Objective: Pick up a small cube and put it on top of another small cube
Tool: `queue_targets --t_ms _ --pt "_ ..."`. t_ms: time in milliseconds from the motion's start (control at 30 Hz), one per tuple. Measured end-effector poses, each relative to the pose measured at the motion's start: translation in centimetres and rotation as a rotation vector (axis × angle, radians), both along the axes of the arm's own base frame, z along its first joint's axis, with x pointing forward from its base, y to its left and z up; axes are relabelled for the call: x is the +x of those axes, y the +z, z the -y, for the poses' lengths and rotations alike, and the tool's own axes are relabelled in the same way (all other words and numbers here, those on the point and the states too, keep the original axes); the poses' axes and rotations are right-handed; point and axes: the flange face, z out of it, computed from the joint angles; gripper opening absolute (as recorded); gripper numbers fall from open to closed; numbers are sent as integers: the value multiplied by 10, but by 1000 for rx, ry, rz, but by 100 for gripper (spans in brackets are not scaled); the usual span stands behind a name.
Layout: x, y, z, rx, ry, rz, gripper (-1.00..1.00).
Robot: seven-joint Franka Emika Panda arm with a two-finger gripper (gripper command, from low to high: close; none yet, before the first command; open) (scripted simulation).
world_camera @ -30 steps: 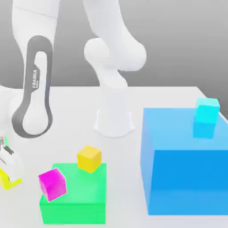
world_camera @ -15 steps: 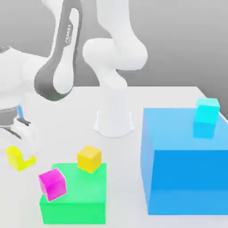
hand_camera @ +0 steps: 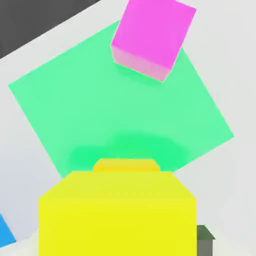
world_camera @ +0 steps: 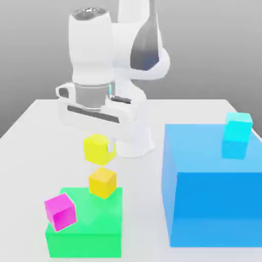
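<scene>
Two small cubes nearly aligned: the end effector (world_camera: 101, 148) grips the lemon-yellow cube (world_camera: 97, 149) just above the golden-yellow cube (world_camera: 103, 182) on the green block (world_camera: 87, 225), where slight misalignment risks toppling.

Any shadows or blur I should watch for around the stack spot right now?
Exterior view: even, glare-free light; the lemon-yellow cube and golden cube have crisp edges. Hand view: a soft dark patch on the green block just beyond the held cube, and the magenta cube casts a faint shadow.
</scene>
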Motion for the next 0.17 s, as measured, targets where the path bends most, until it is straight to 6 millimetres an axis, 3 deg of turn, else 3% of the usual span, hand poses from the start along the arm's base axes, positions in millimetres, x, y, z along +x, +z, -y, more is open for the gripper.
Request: queue_targets --t_ms 33,67,167 --pt "-1 -11 0 -1 0 0 -100" --pt "-1 -19 -1 -1 1 0 100" --pt "-1 -19 -1 -1 1 0 100"
